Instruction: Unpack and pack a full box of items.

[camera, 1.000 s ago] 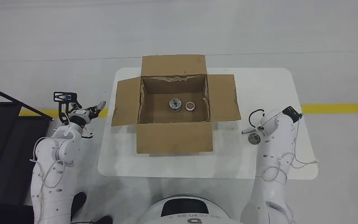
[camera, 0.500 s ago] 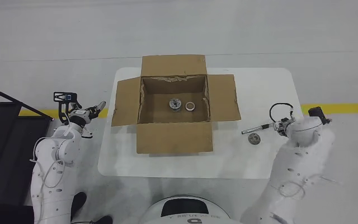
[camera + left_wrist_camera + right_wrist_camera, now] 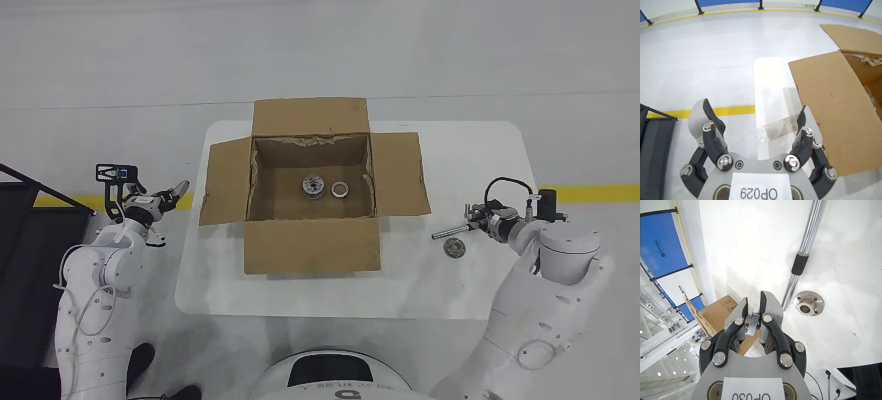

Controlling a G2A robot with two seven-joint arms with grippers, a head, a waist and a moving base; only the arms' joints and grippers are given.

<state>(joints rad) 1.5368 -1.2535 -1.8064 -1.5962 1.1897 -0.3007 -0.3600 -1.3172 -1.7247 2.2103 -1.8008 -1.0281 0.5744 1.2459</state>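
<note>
A rod point(image 3: 807, 240) is laid flat, pointed toward the box point(image 3: 312, 245). A metal part point(image 3: 752, 323) is clamped in the right pincer point(image 3: 753, 302); the left pincer point(image 3: 755, 106) is held open.

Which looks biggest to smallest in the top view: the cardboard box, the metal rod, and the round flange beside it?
1. cardboard box, by far
2. metal rod
3. round flange, narrower than the rod is long
</note>
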